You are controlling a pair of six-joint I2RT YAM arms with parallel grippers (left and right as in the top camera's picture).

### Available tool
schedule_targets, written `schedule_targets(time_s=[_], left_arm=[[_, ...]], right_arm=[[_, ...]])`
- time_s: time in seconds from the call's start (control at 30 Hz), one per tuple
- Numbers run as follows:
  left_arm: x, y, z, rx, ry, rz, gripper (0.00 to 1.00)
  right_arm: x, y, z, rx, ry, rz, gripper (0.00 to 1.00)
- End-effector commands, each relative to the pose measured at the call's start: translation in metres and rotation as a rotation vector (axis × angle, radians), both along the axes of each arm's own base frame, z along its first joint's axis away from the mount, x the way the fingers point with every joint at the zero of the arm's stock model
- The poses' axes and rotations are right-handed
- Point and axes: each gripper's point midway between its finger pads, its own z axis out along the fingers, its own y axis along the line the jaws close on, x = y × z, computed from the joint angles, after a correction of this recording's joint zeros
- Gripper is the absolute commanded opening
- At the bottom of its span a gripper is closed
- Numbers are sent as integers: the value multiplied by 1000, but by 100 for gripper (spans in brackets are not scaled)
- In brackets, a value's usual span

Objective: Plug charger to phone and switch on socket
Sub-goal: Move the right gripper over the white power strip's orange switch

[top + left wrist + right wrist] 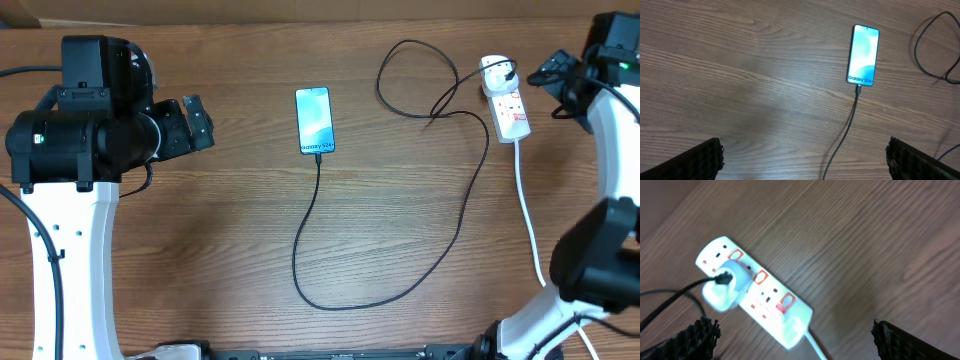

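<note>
Black fingertips (695,340) of the right gripper (800,347), jaws spread wide, hang above the socket (755,295) at centre-left of the frame; since the charger (852,117) seems already seated in the phone (863,55), press one tip squarely on the switch (759,277) beside the plug (722,285).

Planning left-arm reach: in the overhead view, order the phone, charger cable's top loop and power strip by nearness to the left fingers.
1. phone, table centre, right of the left fingers.
2. charger cable's top loop, farther right.
3. power strip, far right.
</note>
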Motion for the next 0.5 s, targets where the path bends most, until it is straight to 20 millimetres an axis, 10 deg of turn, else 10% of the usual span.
schedule_targets(time_s=[0.0,0.47], left_arm=[[-1,-1,3,1,-11,6,100],[-1,-1,3,1,-11,6,100]], right_arm=[[13,-5,-21,-18,19,13,100],[26,-13,-63,-33,55,-2,100]])
